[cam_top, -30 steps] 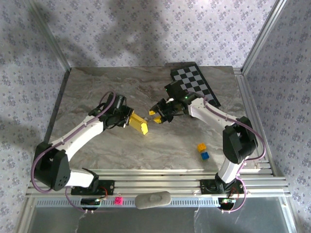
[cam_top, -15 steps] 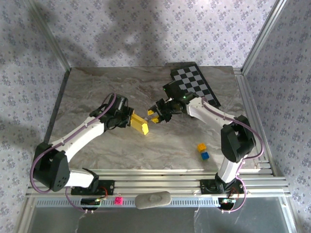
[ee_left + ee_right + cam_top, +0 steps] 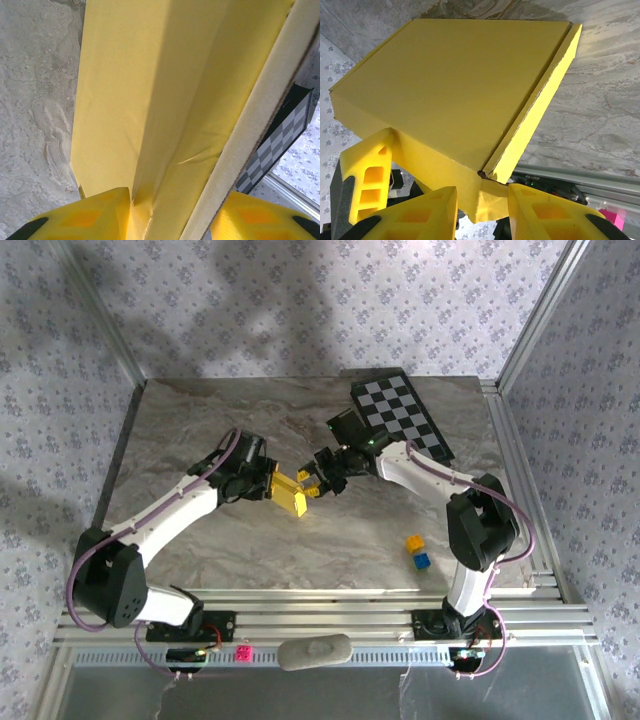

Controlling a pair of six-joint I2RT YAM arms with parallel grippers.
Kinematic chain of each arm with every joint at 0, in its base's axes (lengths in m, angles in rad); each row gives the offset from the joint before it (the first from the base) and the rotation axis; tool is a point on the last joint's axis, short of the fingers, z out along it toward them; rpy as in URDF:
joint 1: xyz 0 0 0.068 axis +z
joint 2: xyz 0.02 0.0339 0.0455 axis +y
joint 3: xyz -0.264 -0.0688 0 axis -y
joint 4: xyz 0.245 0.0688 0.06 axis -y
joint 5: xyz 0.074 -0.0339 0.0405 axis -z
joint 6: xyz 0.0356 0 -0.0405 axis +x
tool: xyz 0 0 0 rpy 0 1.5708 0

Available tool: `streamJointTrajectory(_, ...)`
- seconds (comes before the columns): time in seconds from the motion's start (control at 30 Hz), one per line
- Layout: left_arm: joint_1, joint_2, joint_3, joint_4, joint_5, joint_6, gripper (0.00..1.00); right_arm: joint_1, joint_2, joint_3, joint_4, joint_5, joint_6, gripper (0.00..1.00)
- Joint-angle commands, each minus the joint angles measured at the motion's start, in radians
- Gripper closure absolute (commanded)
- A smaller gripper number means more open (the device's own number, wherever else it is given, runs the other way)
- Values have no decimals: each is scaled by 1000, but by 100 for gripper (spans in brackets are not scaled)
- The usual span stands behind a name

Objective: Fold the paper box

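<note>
The paper box is a flat yellow cardboard box, held tilted just above the marble table between the two arms. My left gripper has its jaws around the box's left end. In the left wrist view the box runs up between the yellow fingers; one finger touches a fold, and a thin gap shows beside the pale edge at the other. My right gripper is at the box's right end. In the right wrist view a corner of the box sits between the open fingertips.
A black-and-white chequered board lies at the back right, also seen in the left wrist view. A small yellow cube and a blue cube sit front right. The aluminium rail bounds the near edge.
My right gripper has slid left and closer to the box's right end. The left gripper and the box stayed almost in place, and the left jaws have widened a little.
</note>
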Motion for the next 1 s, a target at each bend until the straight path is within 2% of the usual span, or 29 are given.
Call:
streamJointTrajectory(0.0,-6,18,10,-102,37,-84,56,8,8,21,-10,-20,26,67)
streamJointTrajectory(0.37,-7,21,8,-92,50,-74,52,14,19,50,-15,-21,43,70)
streamJointTrajectory(0.57,-8,27,12,-80,58,-67,46,15,22,50,-14,-26,55,70)
streamJointTrajectory(0.97,-4,37,19,-70,69,-57,46,15,8,44,-42,-32,57,70)
